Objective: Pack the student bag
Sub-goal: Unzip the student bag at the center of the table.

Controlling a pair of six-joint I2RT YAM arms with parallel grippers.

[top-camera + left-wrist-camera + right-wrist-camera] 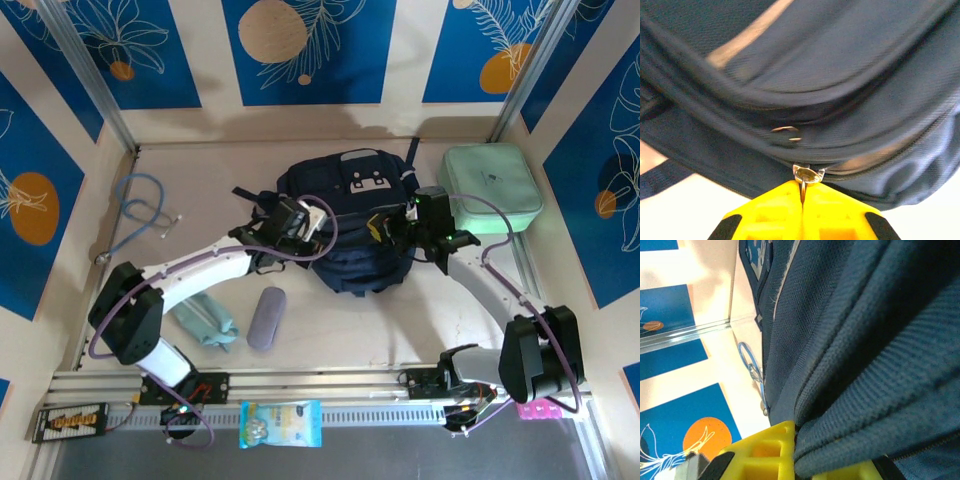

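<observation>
The student bag (350, 190), a dark navy backpack with a grey buckle patch, lies at the middle of the table. My left gripper (300, 222) is at its left side. In the left wrist view its yellow fingers (775, 210) are shut on a small metal zipper pull (808, 176) at the bag's (840, 75) seam. My right gripper (405, 225) is at the bag's right side. Its yellow fingers (770, 450) are shut on a thick fold of the bag's navy fabric (865, 430) next to a zip line.
A mint green zip case (492, 188) lies at the back right. A blue cable (140, 215) is at the far left. A grey oblong case (266, 318) and a teal pouch (205, 322) lie in front of the bag. A printed packet (281, 423) rests on the front rail.
</observation>
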